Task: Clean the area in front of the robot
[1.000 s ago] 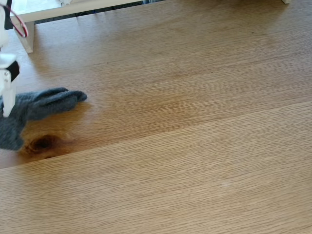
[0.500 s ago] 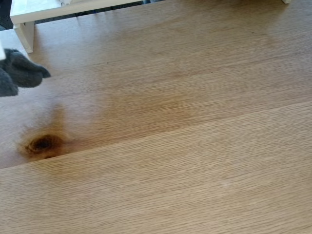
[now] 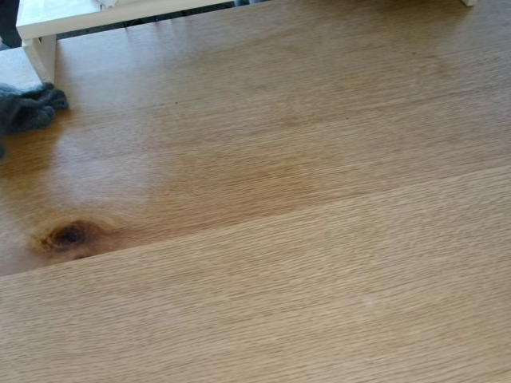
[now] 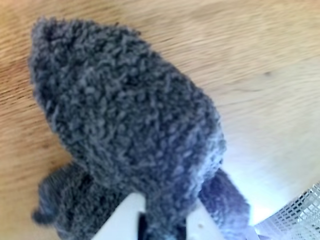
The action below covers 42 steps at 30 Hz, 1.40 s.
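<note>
In the wrist view the gripper (image 4: 162,227) is clamped on the grey cloth (image 4: 130,130), which runs long toward 12 o'clock, while in the fixed view the cloth (image 3: 28,108) sits at 9 o'clock, so the unwiped bench (image 3: 319,239) lies toward 3 o'clock.

In the fixed view the tabletop (image 3: 303,239) lies open throughout, obstructed only by the grey cloth (image 3: 28,108) and white frame (image 3: 48,28) at far left.
</note>
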Each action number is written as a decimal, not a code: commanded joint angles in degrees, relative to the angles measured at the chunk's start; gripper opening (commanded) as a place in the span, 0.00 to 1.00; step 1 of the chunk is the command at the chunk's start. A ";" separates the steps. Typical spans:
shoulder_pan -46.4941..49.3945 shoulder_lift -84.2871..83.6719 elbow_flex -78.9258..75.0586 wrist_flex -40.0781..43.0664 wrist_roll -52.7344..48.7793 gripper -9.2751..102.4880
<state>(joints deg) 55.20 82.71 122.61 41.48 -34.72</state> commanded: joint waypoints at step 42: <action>-47.55 64.25 43.42 10.28 38.23 0.08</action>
<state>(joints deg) 9.84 132.80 156.18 52.91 4.66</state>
